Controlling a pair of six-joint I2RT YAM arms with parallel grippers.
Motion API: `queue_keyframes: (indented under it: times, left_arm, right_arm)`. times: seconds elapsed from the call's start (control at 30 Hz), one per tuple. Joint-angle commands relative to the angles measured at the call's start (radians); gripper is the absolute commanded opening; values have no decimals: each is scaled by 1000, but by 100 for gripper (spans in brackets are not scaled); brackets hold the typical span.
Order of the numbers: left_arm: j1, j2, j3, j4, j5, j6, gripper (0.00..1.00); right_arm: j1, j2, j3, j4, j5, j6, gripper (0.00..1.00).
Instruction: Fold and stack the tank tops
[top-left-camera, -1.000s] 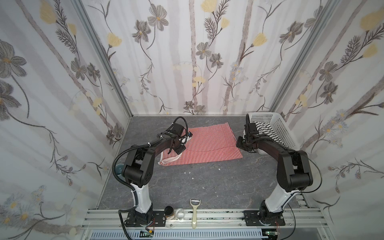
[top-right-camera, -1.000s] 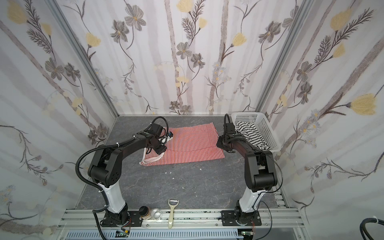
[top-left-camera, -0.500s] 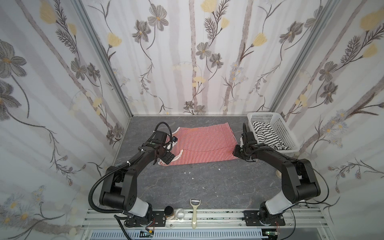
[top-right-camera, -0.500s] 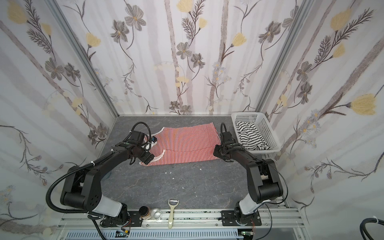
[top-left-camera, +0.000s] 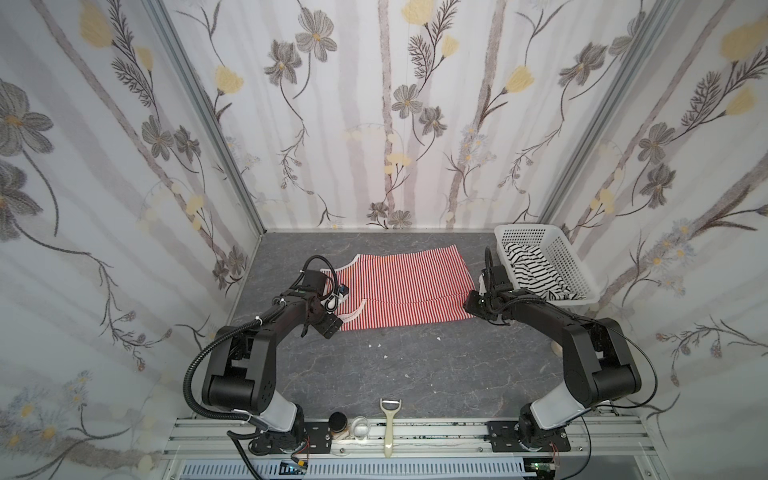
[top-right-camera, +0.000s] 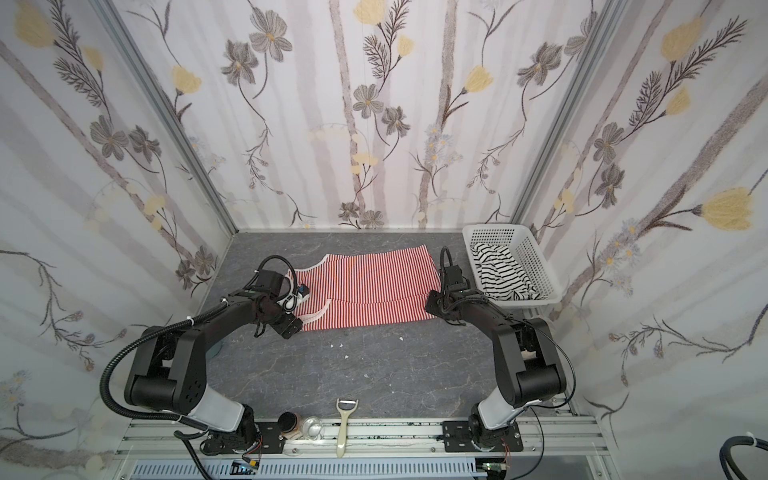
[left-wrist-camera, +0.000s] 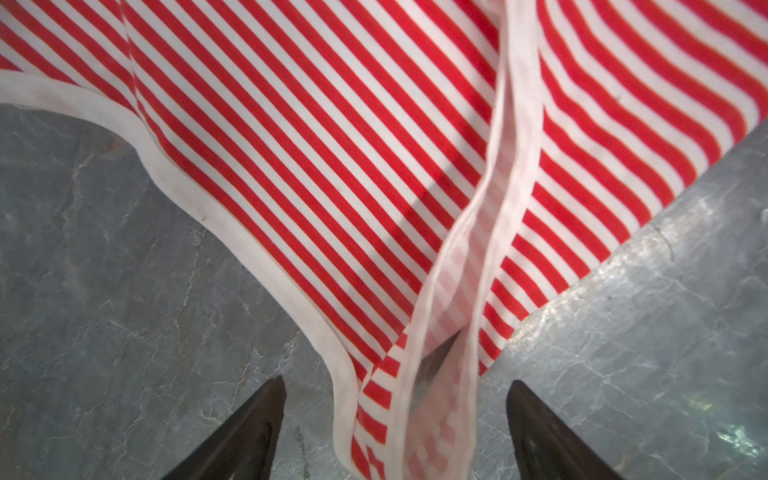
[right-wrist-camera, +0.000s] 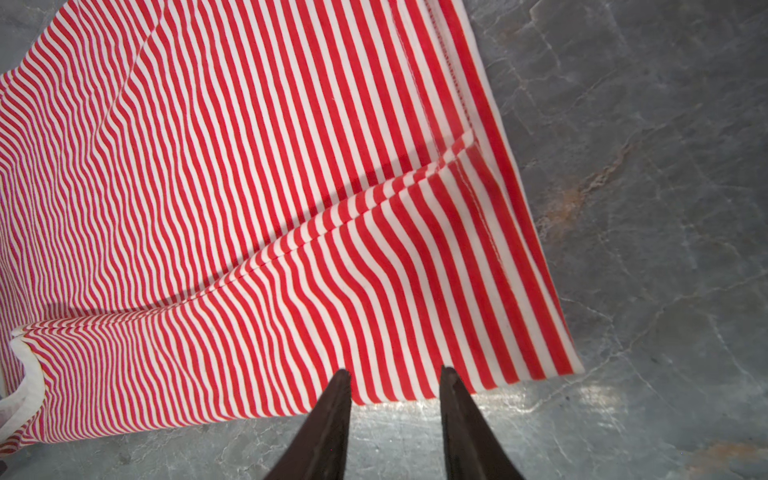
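- Top views: two tank tops in all. One red-and-white top (top-left-camera: 407, 291) lies spread on the grey table (top-left-camera: 415, 374), towards the back and middle, strap end towards the left arm, hem towards the right arm.
- A lengthwise edge crosses this top where its near strip lies doubled over the rest.
- The one black-striped top (top-left-camera: 536, 274) sits crumpled inside the single white basket (top-left-camera: 570, 257), which stands in the far right corner of the table.
- Two arms, one gripper each, both low over the near corners of the red-and-white top.
- Left wrist view: the left gripper (left-wrist-camera: 395, 380) is spread wide and released. Its two fingers (left-wrist-camera: 266, 415) stand on either side of a white-edged strap without touching it.
- Right wrist view: the right gripper (right-wrist-camera: 395, 370) has two fingers (right-wrist-camera: 332, 411) set a narrower gap apart, tips at the near edge beside the hem corner. The cloth lies flat there, nothing clamped.
- On the front rail: one peeler (top-left-camera: 390, 424), one dark-topped round jar (top-left-camera: 338, 422), and one small clear glass (top-left-camera: 360, 427).
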Motion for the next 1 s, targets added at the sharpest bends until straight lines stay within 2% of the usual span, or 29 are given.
queue_keyframes:
  times: [0.0,0.63,0.97]
  left_arm:
    - [29,7,15,2,19,32,83]
    - [189,70,40,48,105,44,82]
    - [237,117,36,65,109,43,82]
  right_arm:
    - [1,-4,9,25,-7,4,38]
    - [1,37,44,4,0,-12,38]
    - [1,55,59,2,2,-13,38]
